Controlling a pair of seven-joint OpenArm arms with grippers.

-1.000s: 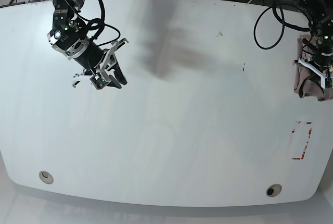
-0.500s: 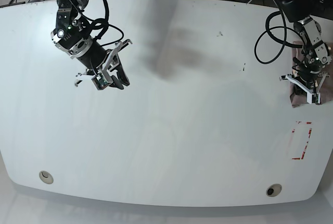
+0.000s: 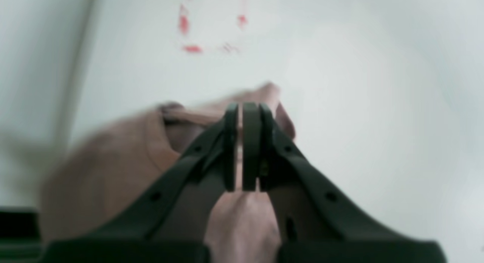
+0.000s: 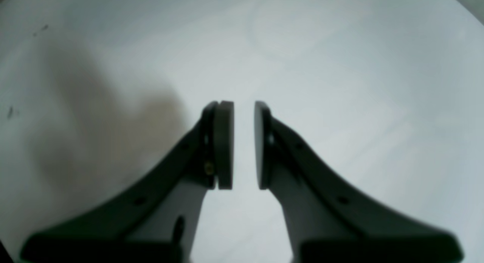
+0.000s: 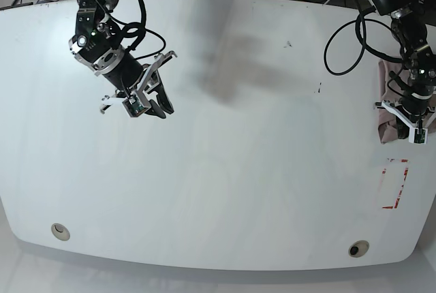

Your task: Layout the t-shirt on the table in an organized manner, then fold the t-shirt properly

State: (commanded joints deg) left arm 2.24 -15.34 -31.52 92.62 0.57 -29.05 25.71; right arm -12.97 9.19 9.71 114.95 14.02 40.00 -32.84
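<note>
Right now, the left gripper (image 3: 242, 145) is pinched tight on a fold of the shirt (image 3: 113, 172), with only a thin strip of cloth seen between the fingers (image 3: 230, 142). The shirt is bunched up in a small heap at the far right edge of the table (image 5: 272, 170), near the red tape marks (image 5: 395, 184). The fingers of the right gripper (image 4: 244, 145) are held a little apart, and nothing is held between them. That gripper hangs over bare table on the other side, well apart from the shirt. The first step is judged to be in hand: the shirt is being brought onto the table to be laid out. Next, it should be pulled toward the middle, where the other gripper can help spread it flat.
</note>
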